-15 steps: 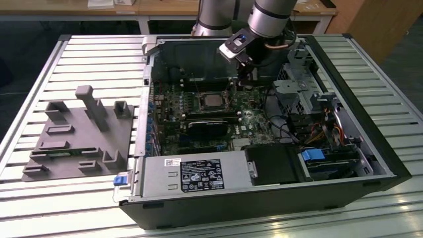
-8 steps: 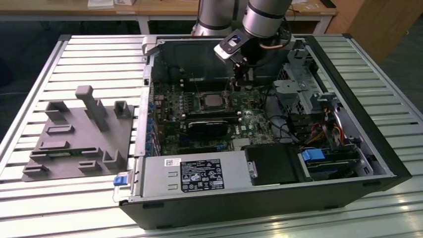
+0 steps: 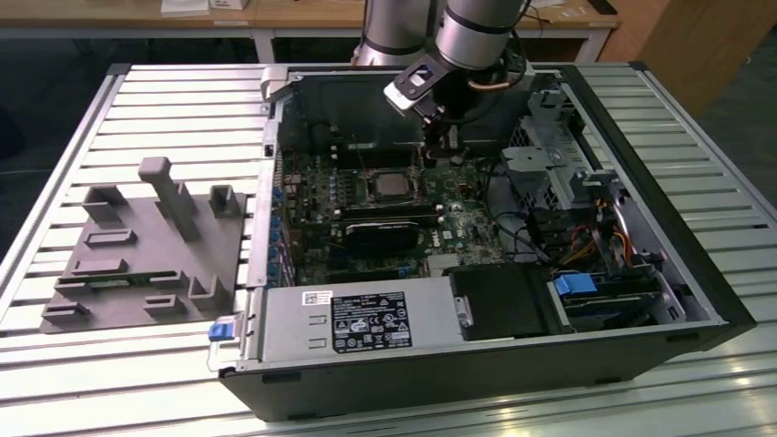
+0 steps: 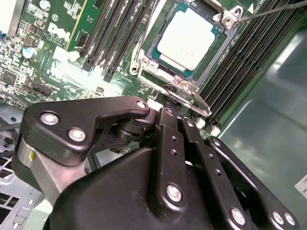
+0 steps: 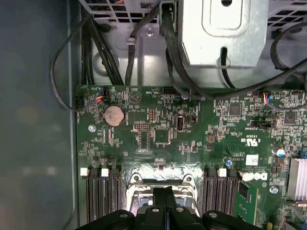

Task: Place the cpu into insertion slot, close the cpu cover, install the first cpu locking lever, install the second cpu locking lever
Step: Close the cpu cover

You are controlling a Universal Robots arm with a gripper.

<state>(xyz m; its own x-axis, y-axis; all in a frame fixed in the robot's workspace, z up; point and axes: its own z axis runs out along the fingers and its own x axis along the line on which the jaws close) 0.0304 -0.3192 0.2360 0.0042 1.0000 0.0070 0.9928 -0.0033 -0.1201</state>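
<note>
The gripper (image 4: 168,96), jaws closed with nothing visible between them, has its tips at the rim of the cpu cover (image 4: 147,67). Beyond, the cpu (image 4: 189,38) lies seated in the insertion slot (image 4: 152,53): light, rigid, likely fragile, best gripped by its edges. Memory slots (image 4: 112,33) flank it; a thin wire lever (image 4: 273,10) crosses the far corner.

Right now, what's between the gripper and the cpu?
The silver edge of the cover, as the second wrist view shows. The gripper sits close by that edge, and the cpu shows through the cover's window.
</note>
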